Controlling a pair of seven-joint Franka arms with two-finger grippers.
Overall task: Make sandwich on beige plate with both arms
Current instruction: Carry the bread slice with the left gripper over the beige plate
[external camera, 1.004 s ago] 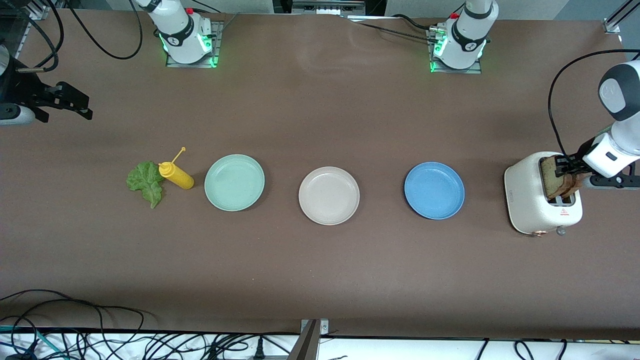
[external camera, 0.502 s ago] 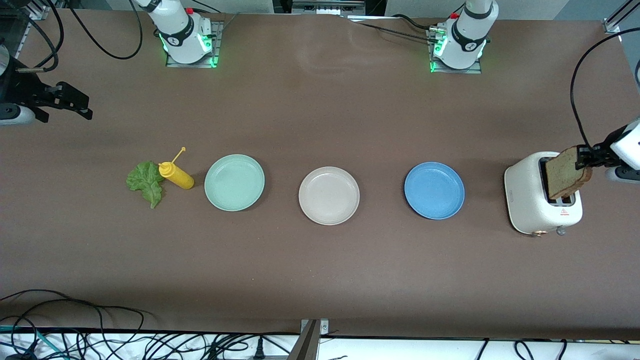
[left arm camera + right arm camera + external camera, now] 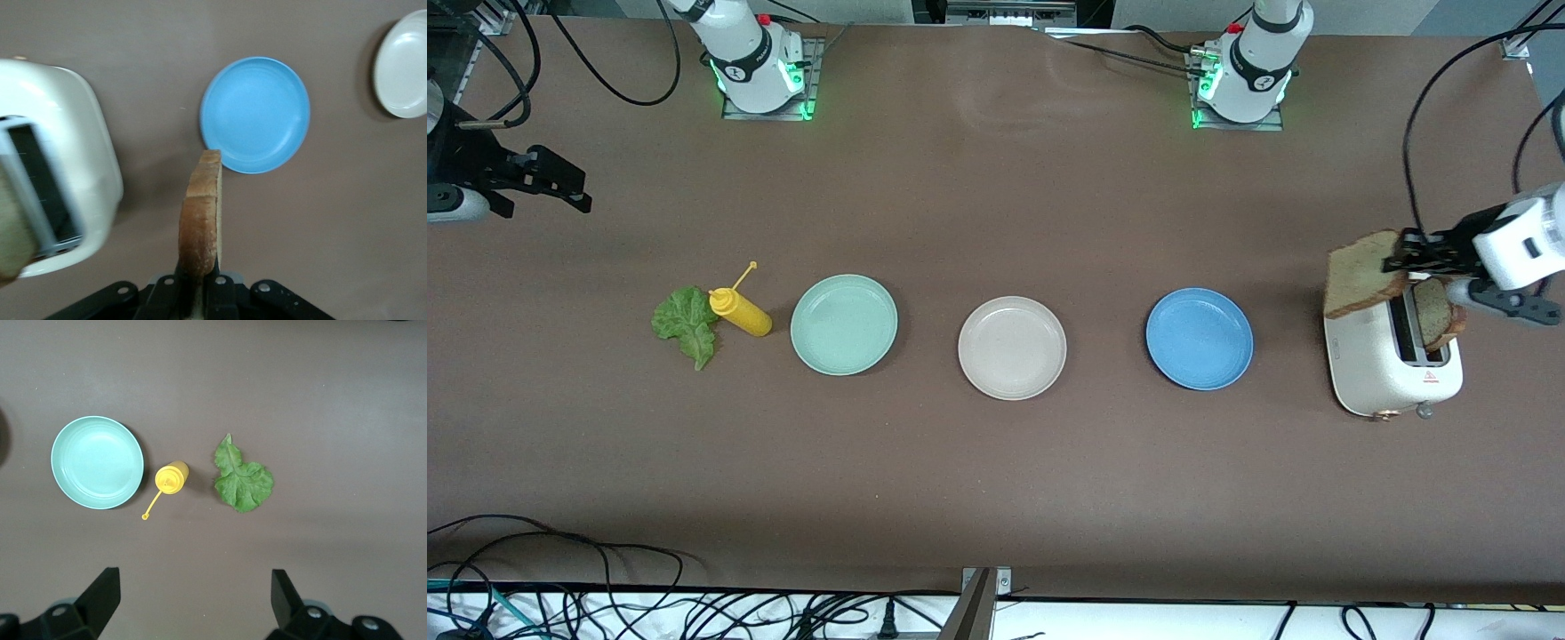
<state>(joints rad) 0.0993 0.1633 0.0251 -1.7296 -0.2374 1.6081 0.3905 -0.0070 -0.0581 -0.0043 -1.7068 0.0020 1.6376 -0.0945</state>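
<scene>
My left gripper (image 3: 1398,260) is shut on the crust edge of a brown bread slice (image 3: 1360,276), held over the white toaster (image 3: 1383,364). In the left wrist view the slice (image 3: 200,220) stands edge-on between the fingers of that gripper (image 3: 199,293). A second slice (image 3: 1436,316) sticks up from the toaster slot. The beige plate (image 3: 1011,347) is bare at mid-table, also visible in the left wrist view (image 3: 403,67). The lettuce leaf (image 3: 685,324) lies toward the right arm's end. My right gripper (image 3: 574,188) waits open above that end of the table, and the leaf (image 3: 242,480) shows in its view.
A blue plate (image 3: 1199,338) lies between the beige plate and the toaster. A mint-green plate (image 3: 843,324) sits beside a yellow squeeze bottle (image 3: 740,311), which stands upright near the lettuce. Cables run along the table edge nearest the front camera.
The left gripper has lifted one bread slice out of the toaster and swung it toward the blue plate's side. The second slice stays in the slot. The right arm has not moved.
</scene>
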